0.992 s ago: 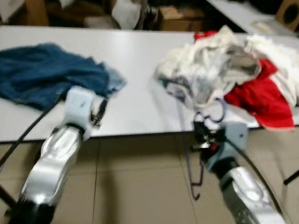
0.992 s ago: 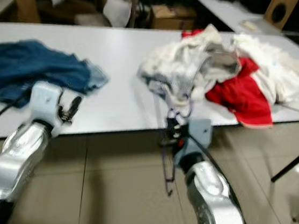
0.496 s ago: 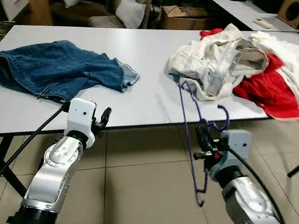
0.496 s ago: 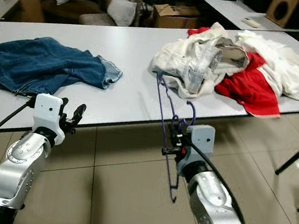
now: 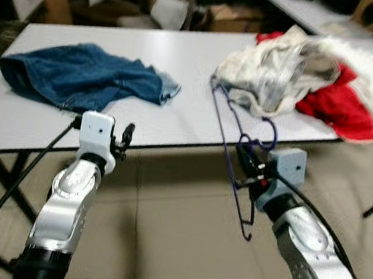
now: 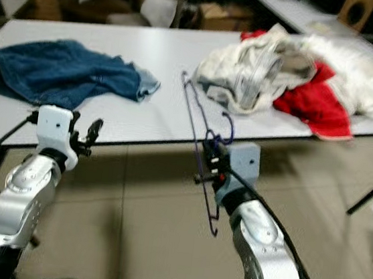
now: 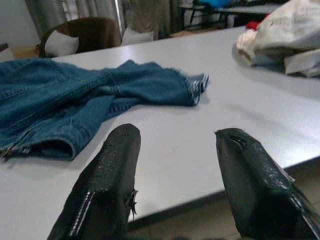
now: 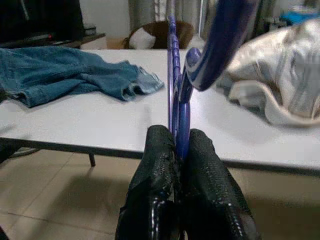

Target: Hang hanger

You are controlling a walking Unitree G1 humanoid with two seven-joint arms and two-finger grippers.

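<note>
Room: cluttered workroom, tiled floor, long white table [image 5: 181,65] across the view, boxes and cushions at the far side.
Right gripper [image 8: 177,145]: fingers pinched tight on the hanger [image 5: 235,158], gripping the thin wire just below its hook. Held off the table's near edge, over the floor.
Hanger: purple, edge-on to the right wrist view, hook curling above the fingers. One arm reaches up over the table edge toward the clothes pile [image 5: 282,73]; the other hangs below the gripper toward the floor.
Left gripper [image 7: 177,165]: fingers spread, nothing between them, aimed at the table's near edge. Idle, on the left.
Jeans [image 5: 78,80]: flat on the table's left half, well apart from the hanger.
Pile: white and red garments on the right half. Hanger's upper tip sits just beside its near-left edge; cannot tell if it touches.
Rail: no rod or hook to hang on is visible in these views, so the target has to be found first.
Risk 1: upper tip snags the pile's fabric on any pull or turn and drags clothes off the table.
Risk 2: narrow pinch on round wire, long lever either side. A knock on the table edge could swivel the hanger in the fingers or slip it out.
Risk 3: lower arm hangs low and could catch a table leg while walking.
Risk 4: eye views are soft, so the hook's exact position is hard to judge.
</note>
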